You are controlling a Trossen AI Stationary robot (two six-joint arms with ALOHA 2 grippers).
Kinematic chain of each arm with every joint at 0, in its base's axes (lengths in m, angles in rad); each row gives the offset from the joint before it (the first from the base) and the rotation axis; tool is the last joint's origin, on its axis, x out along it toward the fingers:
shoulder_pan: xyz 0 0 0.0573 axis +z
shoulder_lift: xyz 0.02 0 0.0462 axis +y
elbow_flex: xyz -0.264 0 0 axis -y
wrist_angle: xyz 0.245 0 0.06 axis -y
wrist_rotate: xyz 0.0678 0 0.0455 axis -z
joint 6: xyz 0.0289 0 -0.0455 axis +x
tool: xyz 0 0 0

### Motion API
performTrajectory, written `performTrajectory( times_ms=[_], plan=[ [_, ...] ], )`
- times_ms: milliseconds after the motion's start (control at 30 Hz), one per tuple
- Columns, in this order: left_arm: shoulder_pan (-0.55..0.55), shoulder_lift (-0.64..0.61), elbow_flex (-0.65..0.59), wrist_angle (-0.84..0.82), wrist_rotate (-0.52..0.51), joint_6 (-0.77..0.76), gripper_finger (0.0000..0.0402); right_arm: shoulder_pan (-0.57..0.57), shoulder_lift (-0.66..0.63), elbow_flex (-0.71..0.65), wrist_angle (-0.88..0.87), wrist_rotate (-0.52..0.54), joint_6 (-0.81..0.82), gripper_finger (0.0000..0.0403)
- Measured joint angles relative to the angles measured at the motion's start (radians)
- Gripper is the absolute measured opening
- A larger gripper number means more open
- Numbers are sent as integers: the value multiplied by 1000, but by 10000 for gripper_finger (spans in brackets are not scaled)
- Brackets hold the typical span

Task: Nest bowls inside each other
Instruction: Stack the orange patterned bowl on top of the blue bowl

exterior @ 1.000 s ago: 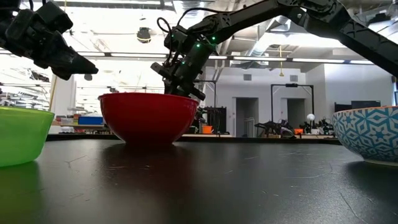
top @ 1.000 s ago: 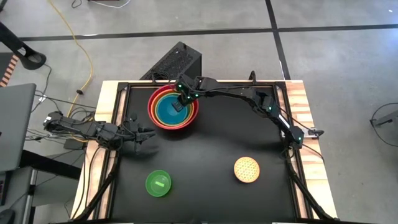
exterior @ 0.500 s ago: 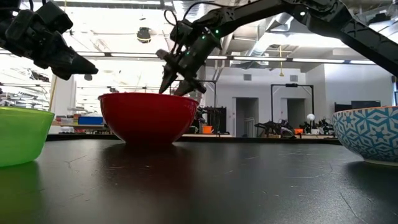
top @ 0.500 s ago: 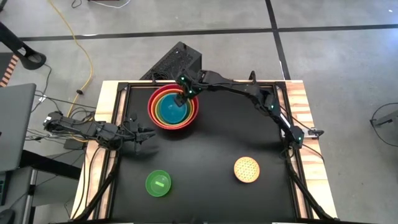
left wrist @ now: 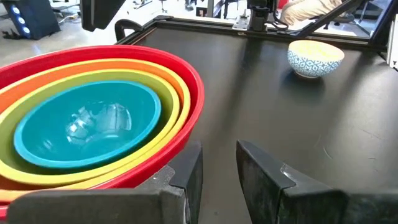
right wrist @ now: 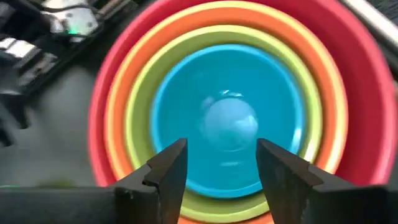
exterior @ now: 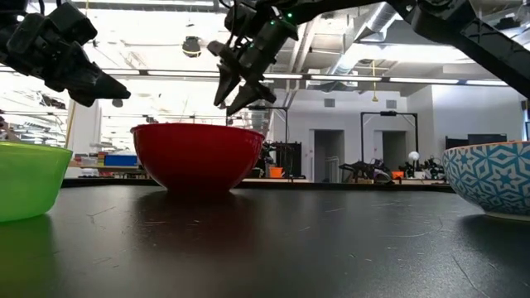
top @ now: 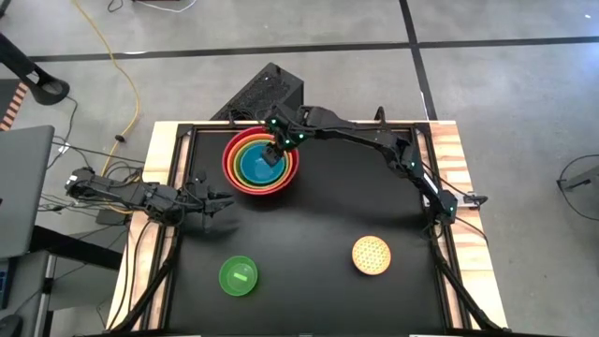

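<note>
**Four Bowls Stacked; Right Tool Spread Above the Stack**

The red bowl (top: 260, 162) stands at the far side of the black tabletop (top: 309, 234). Nested inside it, in order, are the orange bowl (right wrist: 339, 112), the olive-green bowl (right wrist: 134, 118) and the blue bowl (right wrist: 230, 118), which lies innermost.

The right tool (exterior: 240, 87) hangs over the stack, clear of the red rim in the low view. Its fingers (right wrist: 165, 171) are spread apart and grip nothing; the right wrist view looks straight down between them into the blue bowl.

The left tool (top: 213, 203) waits near the left edge of the tabletop, just beside the stack. Its fingers (left wrist: 261, 171) stand slightly apart with a narrow gap, holding nothing.

Two bowls stay outside the stack: the bright green bowl (top: 238, 276) at the near left of the tabletop, and the blue-and-white patterned bowl (top: 372, 255) at the near right, well apart from each other.
</note>
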Motion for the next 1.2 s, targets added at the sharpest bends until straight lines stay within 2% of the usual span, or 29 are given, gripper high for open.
performTrajectory(
  times_ms=[67, 167, 367, 567, 633, 800, 933, 1067, 1200],
  plan=[
    [0, 0, 0, 1, 0, -4, 87, 17, 9, -1, 9, 37, -1, 189],
    [0, 0, 0, 1, 0, -5, 87, 48, 13, -5, -3, 37, 0, 170],
    [0, 0, 0, 0, 0, 1, 87, 183, 1, -3, -19, -75, 6, 149],
    [0, 0, 0, -4, 0, 3, 87, 372, -6, -3, -284, -86, 113, 146],
    [0, 0, 0, -5, 0, 4, 87, 440, -6, -3, -391, -56, 153, 146],
    [0, 0, 0, -8, 0, 4, 87, 602, -6, -3, -621, 116, 263, 146],
    [0, 0, 0, -8, 0, 4, 87, 697, -14, -13, -614, 137, 283, 146],
    [0, 0, 0, -10, -3, 4, 87, 767, -34, -32, -631, 230, 297, 146],
    [0, 0, 0, -10, -6, 4, 87, 814, -123, -126, -631, 329, 354, 146]
  ],
)
